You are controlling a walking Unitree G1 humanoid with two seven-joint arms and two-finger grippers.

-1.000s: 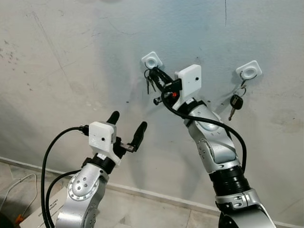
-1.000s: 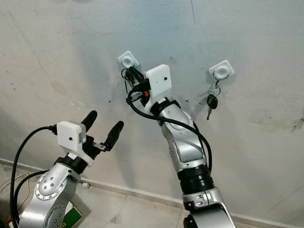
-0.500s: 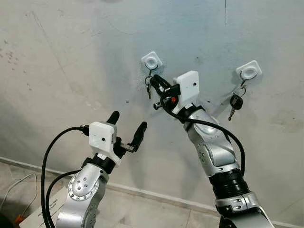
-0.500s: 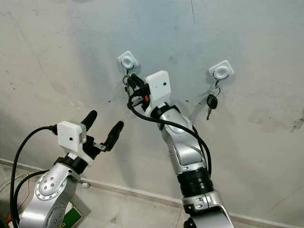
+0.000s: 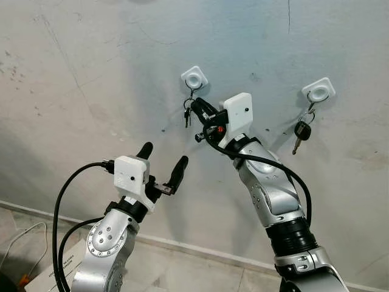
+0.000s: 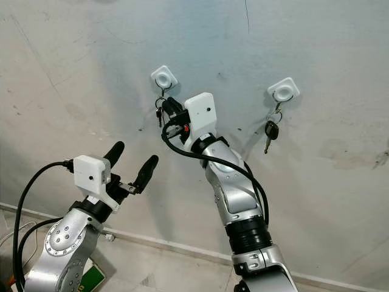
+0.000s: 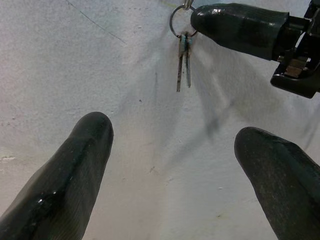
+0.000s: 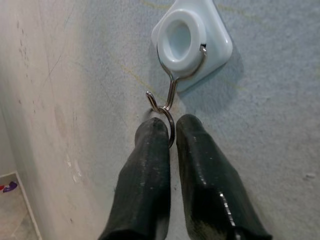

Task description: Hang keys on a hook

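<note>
Where keys (image 5: 188,113) hang, right pincer (image 5: 196,109) touches.

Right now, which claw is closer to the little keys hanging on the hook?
The right claw: its tips sit at the ring of the keys under the left-hand hook. The left claw hangs open, lower down the wall.

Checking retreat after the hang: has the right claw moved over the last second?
Yes. The right claw has dropped down a little, still close to the left wall hook, where the keys hang by their ring; fingers remain closed at the ring.
</note>
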